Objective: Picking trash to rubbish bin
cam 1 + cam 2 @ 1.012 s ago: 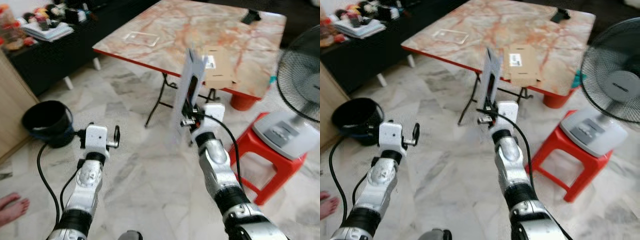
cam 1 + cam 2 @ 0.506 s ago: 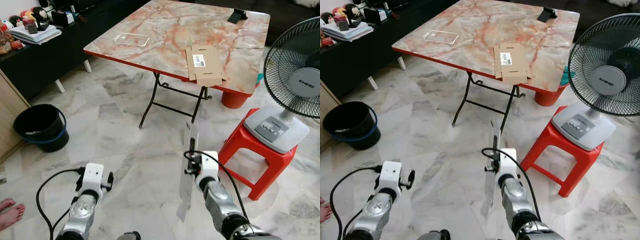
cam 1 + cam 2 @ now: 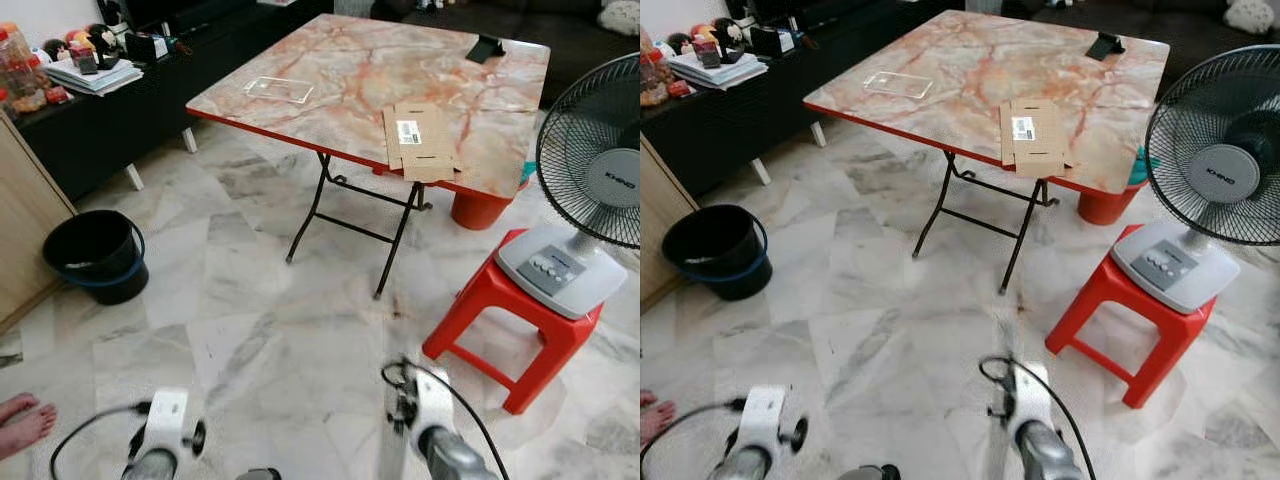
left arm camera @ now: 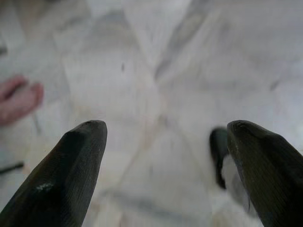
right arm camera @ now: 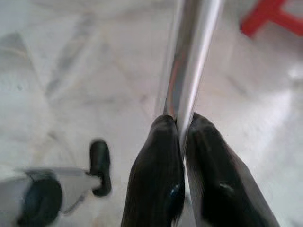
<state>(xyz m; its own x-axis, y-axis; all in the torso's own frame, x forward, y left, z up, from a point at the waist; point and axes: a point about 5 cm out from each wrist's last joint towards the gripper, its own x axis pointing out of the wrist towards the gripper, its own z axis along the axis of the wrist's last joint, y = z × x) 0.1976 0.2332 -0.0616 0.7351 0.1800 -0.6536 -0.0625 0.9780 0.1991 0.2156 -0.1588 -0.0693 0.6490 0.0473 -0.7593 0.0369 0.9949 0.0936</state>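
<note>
My right gripper (image 5: 182,120) is shut on the edge of a thin, flat, clear plastic piece (image 5: 191,52) that sticks out past the fingertips over the marble floor. Its wrist (image 3: 428,408) sits low at the bottom of the eye views. Pointing down at bare floor, my left gripper (image 4: 165,126) is open with nothing between its fingers; its wrist (image 3: 166,437) is at the bottom left. The black bucket with a blue band (image 3: 95,255) stands on the floor at the far left, well ahead of my left arm.
A marble-topped folding table (image 3: 350,70) stands ahead with a flattened cardboard box (image 3: 420,140) and a clear tray (image 3: 280,88). A fan (image 3: 600,180) sits on a red stool (image 3: 515,320) at the right. A person's bare foot (image 3: 25,420) is at the lower left.
Both arms have dropped to the bottom edge of the eye views. The plastic piece, earlier held upright before the table, has gone down with my right gripper. The camera has also shifted.
</note>
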